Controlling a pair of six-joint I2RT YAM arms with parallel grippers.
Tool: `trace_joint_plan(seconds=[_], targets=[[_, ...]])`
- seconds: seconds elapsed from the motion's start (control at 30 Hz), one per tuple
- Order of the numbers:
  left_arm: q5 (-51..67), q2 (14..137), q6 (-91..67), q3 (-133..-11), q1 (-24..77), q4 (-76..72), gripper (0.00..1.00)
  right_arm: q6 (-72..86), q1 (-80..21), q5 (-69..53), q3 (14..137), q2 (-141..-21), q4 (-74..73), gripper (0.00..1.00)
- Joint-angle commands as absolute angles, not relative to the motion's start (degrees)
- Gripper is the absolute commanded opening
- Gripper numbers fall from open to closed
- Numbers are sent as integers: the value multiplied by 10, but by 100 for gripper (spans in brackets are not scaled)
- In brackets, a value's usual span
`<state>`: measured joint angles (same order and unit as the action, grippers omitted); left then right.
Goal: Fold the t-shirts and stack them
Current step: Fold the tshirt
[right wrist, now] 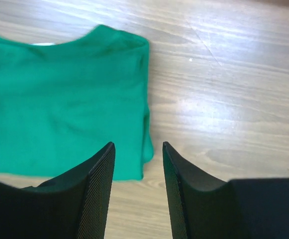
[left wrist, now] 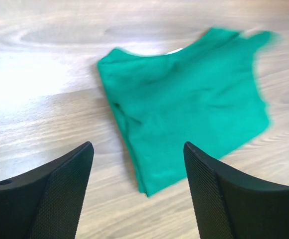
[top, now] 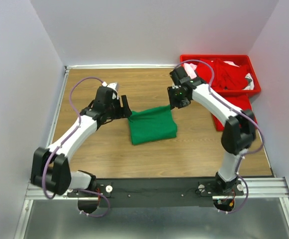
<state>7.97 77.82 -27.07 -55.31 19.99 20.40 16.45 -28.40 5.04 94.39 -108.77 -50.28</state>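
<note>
Right, the green t-shirt (top: 152,125) lies folded at the middle of the wooden table (top: 109,149). I see my left gripper (top: 127,108) at its left edge, jaws wide and empty. My right gripper (top: 176,102) is at its far right corner, jaws partly apart, gripping nothing. Red t-shirts (top: 229,74) sit heaped in the red bin (top: 214,57) at the far right.

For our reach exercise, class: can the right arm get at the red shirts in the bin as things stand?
Probably yes: the right gripper is open and empty, the bin sits beside that arm, and nothing covers the red shirts.
</note>
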Motion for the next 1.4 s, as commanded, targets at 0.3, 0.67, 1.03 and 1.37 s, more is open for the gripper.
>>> trace_joint_plan(seconds=[0.3, 0.67, 1.03, 1.37], targets=[[169, 733, -332, -447, 250, 43, 53, 182, -266, -200, 733, -959, -231, 41], [243, 1011, -397, -542, 171, -131, 45, 337, -180, -437, 725, -1163, 90, 40], [309, 1079, -403, -579, 110, -148, 49, 401, -143, -392, 683, -1181, 214, 40], [308, 856, -396, -439, 155, -123, 54, 489, -144, -567, 524, -1035, 312, 46]])
